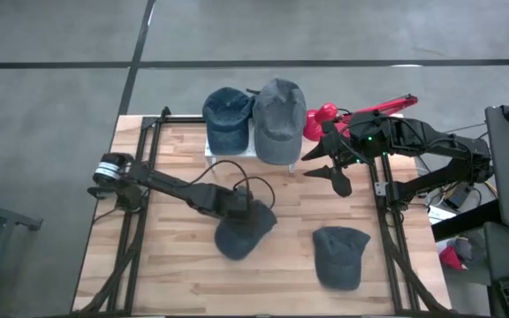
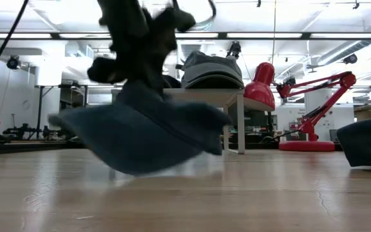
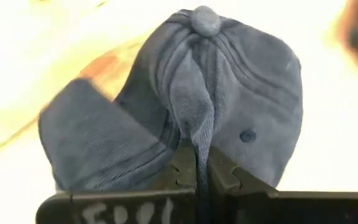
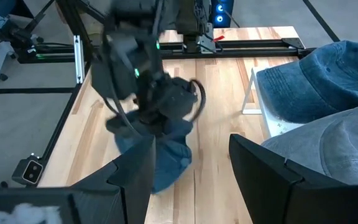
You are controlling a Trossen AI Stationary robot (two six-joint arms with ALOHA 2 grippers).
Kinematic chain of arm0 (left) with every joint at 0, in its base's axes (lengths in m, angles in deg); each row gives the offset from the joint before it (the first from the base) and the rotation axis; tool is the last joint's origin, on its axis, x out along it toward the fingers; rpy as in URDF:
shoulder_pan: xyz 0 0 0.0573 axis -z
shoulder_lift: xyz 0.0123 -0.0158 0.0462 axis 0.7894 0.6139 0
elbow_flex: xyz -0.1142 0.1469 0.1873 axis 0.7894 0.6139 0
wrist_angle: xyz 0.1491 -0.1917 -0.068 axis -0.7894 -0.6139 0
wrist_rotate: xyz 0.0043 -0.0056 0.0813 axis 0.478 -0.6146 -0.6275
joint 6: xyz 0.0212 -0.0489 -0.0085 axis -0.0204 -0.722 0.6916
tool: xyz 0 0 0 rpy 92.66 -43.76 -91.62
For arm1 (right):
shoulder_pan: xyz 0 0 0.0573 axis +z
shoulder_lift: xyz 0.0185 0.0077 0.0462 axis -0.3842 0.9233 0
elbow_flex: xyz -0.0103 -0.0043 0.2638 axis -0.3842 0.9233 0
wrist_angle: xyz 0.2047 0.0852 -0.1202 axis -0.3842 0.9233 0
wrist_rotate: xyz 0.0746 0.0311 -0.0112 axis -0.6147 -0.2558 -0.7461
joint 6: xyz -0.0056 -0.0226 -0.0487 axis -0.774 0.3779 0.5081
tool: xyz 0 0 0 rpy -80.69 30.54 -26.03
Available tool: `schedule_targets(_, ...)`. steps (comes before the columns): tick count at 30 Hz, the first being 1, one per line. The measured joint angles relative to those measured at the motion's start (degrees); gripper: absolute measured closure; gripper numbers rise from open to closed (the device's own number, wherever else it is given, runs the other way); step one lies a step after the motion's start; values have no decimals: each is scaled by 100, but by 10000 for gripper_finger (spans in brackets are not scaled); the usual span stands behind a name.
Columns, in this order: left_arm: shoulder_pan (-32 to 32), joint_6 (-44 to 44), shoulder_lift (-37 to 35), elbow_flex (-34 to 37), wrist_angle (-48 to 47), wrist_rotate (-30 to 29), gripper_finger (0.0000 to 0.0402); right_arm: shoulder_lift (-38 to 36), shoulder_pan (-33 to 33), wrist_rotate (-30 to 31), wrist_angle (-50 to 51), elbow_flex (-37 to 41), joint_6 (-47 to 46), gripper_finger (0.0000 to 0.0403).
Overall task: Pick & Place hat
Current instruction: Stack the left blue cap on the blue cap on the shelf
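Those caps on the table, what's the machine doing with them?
The left gripper has pinched shut on a fold of a dark blue cap near the table's middle; the low view shows the cap barely off the wood. The right gripper waits open near the far right. Another dark cap lies on the table, while a blue cap and a grey cap sit on a small white stand at the back.

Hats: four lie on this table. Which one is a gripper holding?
The dark blue hat near the table's middle: the left gripper is shut on its crown fabric. Another lies loose, and two sit on the white stand.
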Motion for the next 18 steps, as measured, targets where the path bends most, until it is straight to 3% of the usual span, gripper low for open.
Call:
schedule_targets(9,315,-321,-619,-768,-863,-387,401,0,2,1,0,0,3,199)
schedule_targets(18,698,-953,-1293,-1642,-2030,-1733,401,0,2,7,-5,0,3,199)
